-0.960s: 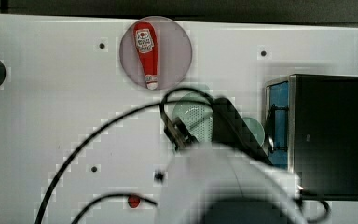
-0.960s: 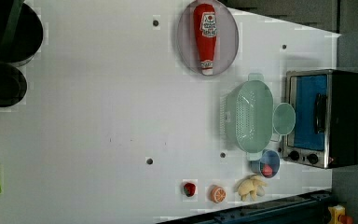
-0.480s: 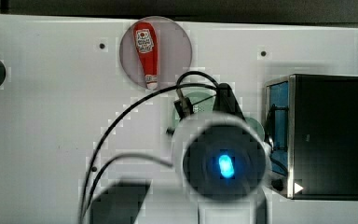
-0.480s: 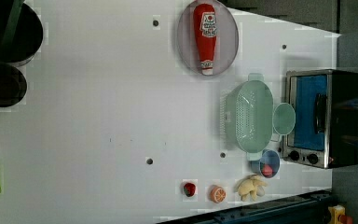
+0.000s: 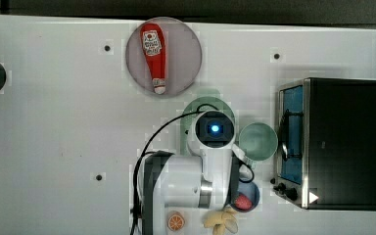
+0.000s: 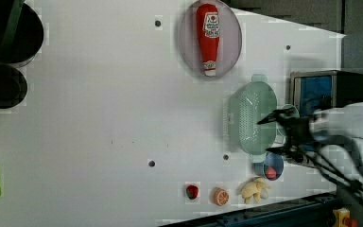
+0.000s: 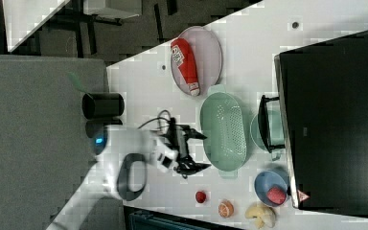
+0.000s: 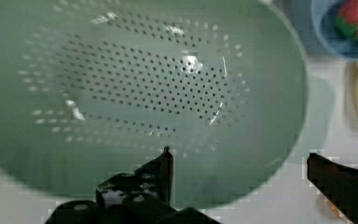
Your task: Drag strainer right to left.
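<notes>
One strainer, one mug, one plate, jaws spread apart above strainer's rim

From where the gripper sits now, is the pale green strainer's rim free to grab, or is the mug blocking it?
Probably yes. The gripper hovers with jaws open above the pale mint-green oval plastic strainer, on its rim away from the round green mug, with nothing between them.

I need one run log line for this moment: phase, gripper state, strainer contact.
phase: approach | gripper: open, above rim | strainer: not grasped, beside mug near toaster oven
</notes>
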{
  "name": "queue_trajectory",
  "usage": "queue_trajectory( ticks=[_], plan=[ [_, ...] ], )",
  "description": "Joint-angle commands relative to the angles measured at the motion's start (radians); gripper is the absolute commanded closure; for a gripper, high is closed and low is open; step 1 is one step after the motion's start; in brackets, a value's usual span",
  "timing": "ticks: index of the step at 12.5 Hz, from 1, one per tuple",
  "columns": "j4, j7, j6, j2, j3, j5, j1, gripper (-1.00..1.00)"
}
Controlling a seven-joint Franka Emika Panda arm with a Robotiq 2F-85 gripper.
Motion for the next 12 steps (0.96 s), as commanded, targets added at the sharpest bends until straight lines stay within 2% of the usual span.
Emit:
queue_trajectory(
  ticks=[1,7,12],
  plan=[
    [0.019,0.169,0.136,0.018,0.009,-0.021,0.034,-1.0],
    [0.016,0.222,0.33,0.215,0.017,-0.02,0.065,-1.0],
    [0.016,0.306,0.365,0.25,0.019,-0.018,0.107,-1.0]
  ],
)
